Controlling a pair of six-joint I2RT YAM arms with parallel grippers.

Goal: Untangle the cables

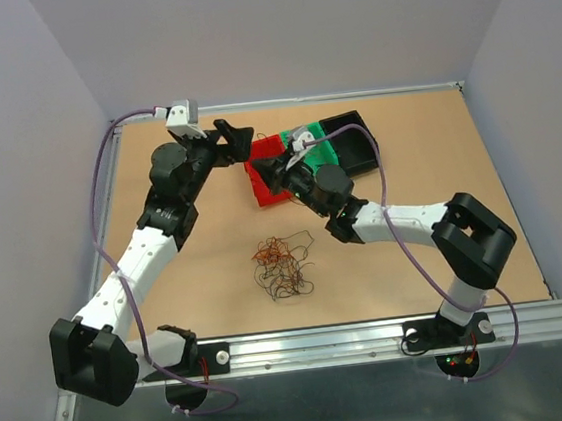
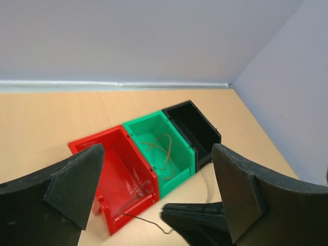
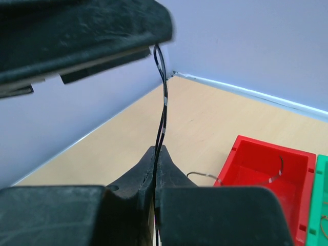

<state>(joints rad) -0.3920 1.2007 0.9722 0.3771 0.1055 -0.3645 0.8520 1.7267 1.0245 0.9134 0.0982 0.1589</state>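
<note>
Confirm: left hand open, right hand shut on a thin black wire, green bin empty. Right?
Not quite. The green bin is not empty: a thin brown wire lies looped inside it, as the left wrist view shows. The rest holds: the left hand is open, and the right hand is shut on a thin black wire.
</note>
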